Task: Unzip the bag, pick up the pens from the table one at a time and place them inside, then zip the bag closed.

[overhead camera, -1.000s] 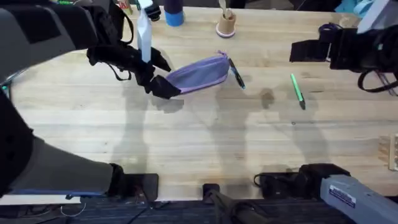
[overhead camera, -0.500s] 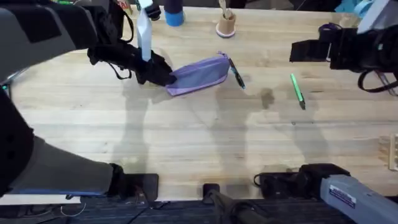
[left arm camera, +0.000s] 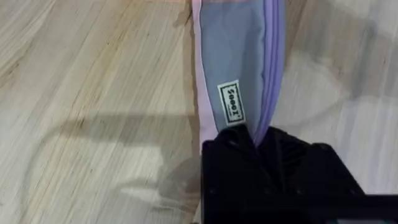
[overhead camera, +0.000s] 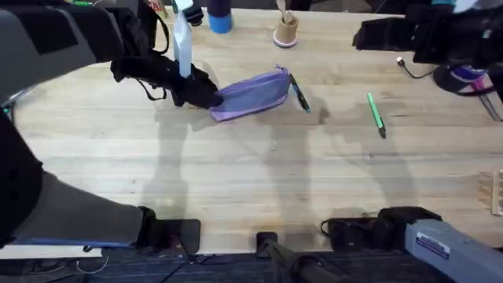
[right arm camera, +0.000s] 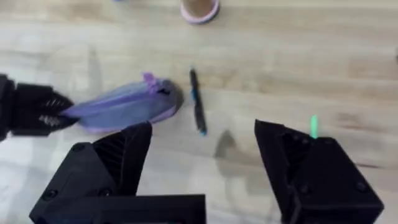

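The lilac-and-grey bag [overhead camera: 253, 94] lies on the wooden table [overhead camera: 251, 181] left of centre, its zipper closed along the top. My left gripper [overhead camera: 206, 97] is shut on the bag's left end; the left wrist view shows its fingers [left arm camera: 273, 168] clamped on the fabric [left arm camera: 236, 68]. A black pen with a teal tip [overhead camera: 299, 93] lies just right of the bag [right arm camera: 124, 104], seen again as the dark pen [right arm camera: 197, 110] in the right wrist view. The green pen [overhead camera: 376, 114] lies farther right. My right gripper [overhead camera: 369, 33] hovers open, high above the table's far right; its fingers [right arm camera: 118, 168] are spread wide.
A blue cup [overhead camera: 221, 17] and a small wooden holder [overhead camera: 286, 30] stand at the far edge behind the bag. A pale wooden object [overhead camera: 495, 192] sits at the right edge. Bare table stretches across the front.
My left gripper closed in on the bag's left end and shifted it slightly. The right arm swung left and away along the far edge.
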{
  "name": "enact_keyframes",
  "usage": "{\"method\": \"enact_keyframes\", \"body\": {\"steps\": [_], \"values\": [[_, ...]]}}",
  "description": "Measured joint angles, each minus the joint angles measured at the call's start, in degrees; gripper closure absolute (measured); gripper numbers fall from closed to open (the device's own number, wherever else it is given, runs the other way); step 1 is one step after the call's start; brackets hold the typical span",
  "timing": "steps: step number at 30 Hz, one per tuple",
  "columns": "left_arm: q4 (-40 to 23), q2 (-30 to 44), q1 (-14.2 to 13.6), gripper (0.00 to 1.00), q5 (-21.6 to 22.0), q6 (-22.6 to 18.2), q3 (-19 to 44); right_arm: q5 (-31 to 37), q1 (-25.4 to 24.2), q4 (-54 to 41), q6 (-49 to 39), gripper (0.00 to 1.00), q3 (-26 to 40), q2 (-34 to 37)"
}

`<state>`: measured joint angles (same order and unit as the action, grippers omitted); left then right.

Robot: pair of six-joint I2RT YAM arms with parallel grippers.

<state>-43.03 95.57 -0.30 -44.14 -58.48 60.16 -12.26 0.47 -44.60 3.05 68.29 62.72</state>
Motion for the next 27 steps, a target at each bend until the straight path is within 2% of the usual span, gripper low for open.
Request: {"method": "enact_keyframes", "body": {"steps": [7, 17, 20, 27], "values": [[0.0, 0.0, 0.0, 0.957, 0.0, 0.0, 0.0, -2.7, 3.6, -9.5, -0.5, 0.006, 10.8, 12.1], [0.0, 0.0, 0.0, 0.958, 0.0, 0.0, 0.0, -3.3, 9.7, -16.1, -3.4, 0.006, 27.9, 29.0], [0.0, 0.0, 0.0, 0.958, 0.0, 0.0, 0.0, -4.0, 11.3, -16.3, -4.0, 0.006, 31.0, 34.7], [0.0, 0.0, 0.0, 0.958, 0.0, 0.0, 0.0, -4.1, 11.3, -15.3, -4.3, 0.006, 31.2, 35.9]]}}
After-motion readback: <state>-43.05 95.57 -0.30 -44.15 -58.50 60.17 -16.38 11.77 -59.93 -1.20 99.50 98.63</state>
